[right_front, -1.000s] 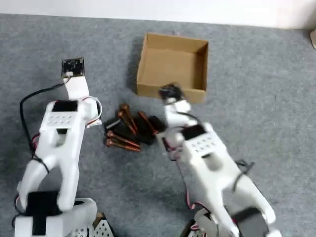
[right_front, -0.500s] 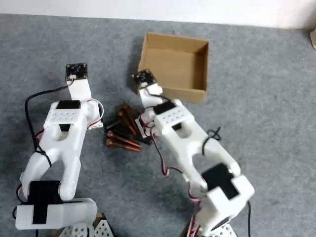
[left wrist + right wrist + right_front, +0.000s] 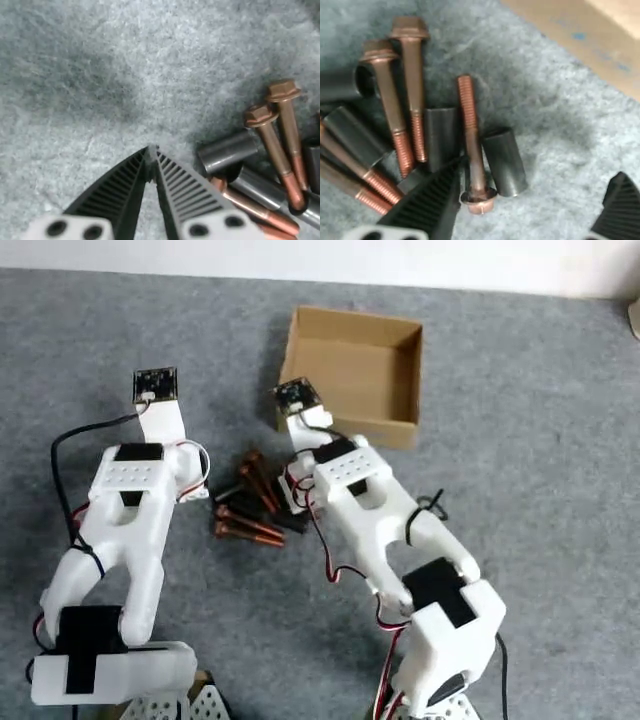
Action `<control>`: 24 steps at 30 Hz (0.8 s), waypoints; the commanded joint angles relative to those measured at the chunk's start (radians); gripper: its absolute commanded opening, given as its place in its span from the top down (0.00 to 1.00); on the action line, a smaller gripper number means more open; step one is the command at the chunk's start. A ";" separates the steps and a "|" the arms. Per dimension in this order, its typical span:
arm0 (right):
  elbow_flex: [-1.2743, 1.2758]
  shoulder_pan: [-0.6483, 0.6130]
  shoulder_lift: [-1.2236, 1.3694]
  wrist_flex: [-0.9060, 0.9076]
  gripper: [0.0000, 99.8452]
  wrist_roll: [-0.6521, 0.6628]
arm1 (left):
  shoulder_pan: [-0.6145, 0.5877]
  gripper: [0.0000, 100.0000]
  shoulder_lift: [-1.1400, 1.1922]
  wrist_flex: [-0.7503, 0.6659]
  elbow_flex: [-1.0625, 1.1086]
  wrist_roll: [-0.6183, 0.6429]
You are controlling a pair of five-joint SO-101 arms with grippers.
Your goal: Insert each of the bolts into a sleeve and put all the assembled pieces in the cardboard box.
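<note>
**Operator:** Status of right end effector (image 3: pixel 540 170)?

**Technician:** Spread wide, gripping nothing. Hovers low over a lone bolt (image 3: pixel 471 135), one finger (image 3: pixel 435 195) just beside the bolt head, a sleeve (image 3: pixel 506 161) lying alongside the shank on the other side.

**Operator:** Left end effector (image 3: pixel 151 150)?

**Technician:** Pressed together, empty. Sits above bare table (image 3: pixel 100 75), beside the loose parts.

**Operator:** Location of the task parts?

**Technician:** Unassembled, in a heap (image 3: pixel 255 508) on the table between the two arms. Cardboard box (image 3: pixel 350 365) just beyond the heap, no pieces visible inside.

**Operator:** Failure modes from here?

**Technician:**
- Likely capture of bolt and sleeve together on closing, with both lying inside the spread.
- Possible roll-away of the sleeve if nudged by a descending finger.
- Possible tilting of the bolt if pinched near the head instead of mid-shank, making insertion awkward.
- Possible scattering of neighbouring parts through contact with the heap.
</note>
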 commanded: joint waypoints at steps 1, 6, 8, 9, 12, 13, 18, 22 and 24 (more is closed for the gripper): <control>-0.042 0.019 -0.013 -0.013 0.61 0.006 | 0.013 0.99 -0.005 -0.017 -0.047 0.005; -0.041 0.053 -0.012 -0.013 0.61 -0.069 | 0.013 0.99 -0.005 -0.017 -0.047 0.003; -0.039 0.054 -0.007 -0.013 0.61 -0.074 | 0.013 0.99 -0.005 -0.017 -0.047 0.003; -0.038 0.053 -0.005 -0.018 0.61 -0.075 | 0.013 0.99 -0.005 -0.017 -0.047 0.003; -0.036 0.053 -0.004 -0.036 0.61 -0.075 | 0.012 0.99 -0.005 -0.015 -0.047 0.003; -0.033 0.053 -0.004 -0.048 0.61 -0.075 | 0.002 0.99 -0.005 -0.015 -0.047 0.003; -0.033 0.053 -0.004 -0.050 0.61 -0.075 | -0.035 0.99 -0.005 -0.017 -0.047 0.003; -0.039 0.031 0.058 -0.053 0.61 -0.075 | -0.039 0.99 -0.005 -0.017 -0.047 0.003; -0.041 0.013 0.119 -0.050 0.61 -0.072 | -0.039 0.99 -0.005 -0.017 -0.047 0.003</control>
